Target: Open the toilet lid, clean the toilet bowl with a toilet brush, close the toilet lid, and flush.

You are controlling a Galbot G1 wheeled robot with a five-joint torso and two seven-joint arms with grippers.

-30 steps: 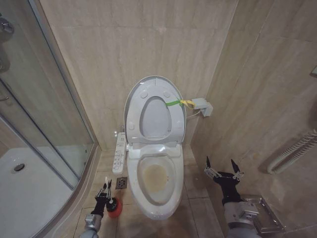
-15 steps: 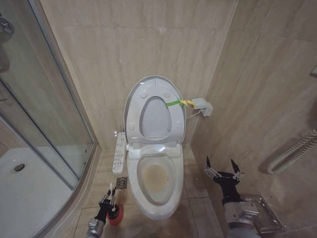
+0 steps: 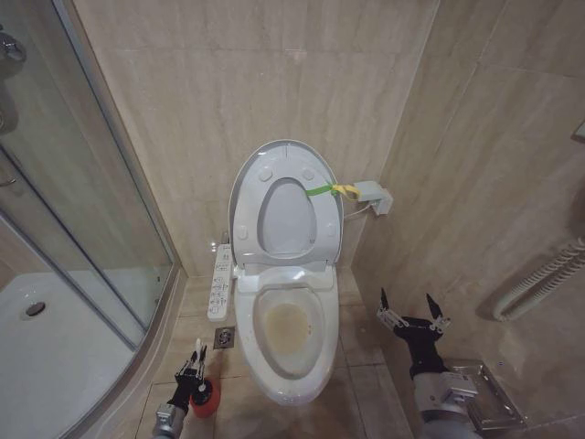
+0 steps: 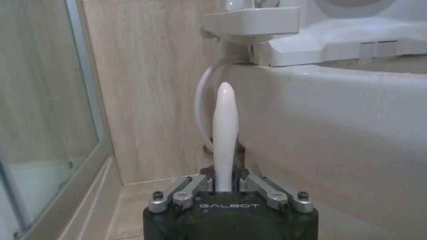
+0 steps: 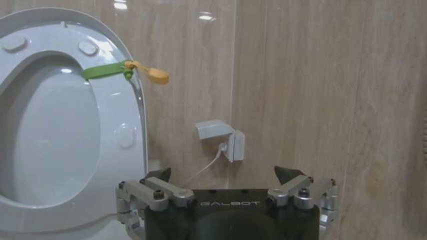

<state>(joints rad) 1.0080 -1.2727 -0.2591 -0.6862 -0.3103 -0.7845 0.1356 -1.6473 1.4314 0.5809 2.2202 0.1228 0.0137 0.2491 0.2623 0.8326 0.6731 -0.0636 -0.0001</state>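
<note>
Your left gripper [image 3: 194, 370] is clamped on the brush [image 4: 225, 135] handle beside the bowl [image 3: 288, 352]; your right gripper [image 3: 409, 314] waits, fingers apart; lid [image 3: 286, 201] up.

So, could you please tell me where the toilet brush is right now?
In the head view the toilet brush stands on the floor at the toilet bowl's left side, its white handle gripped by the left gripper, below the floor drain.
</note>
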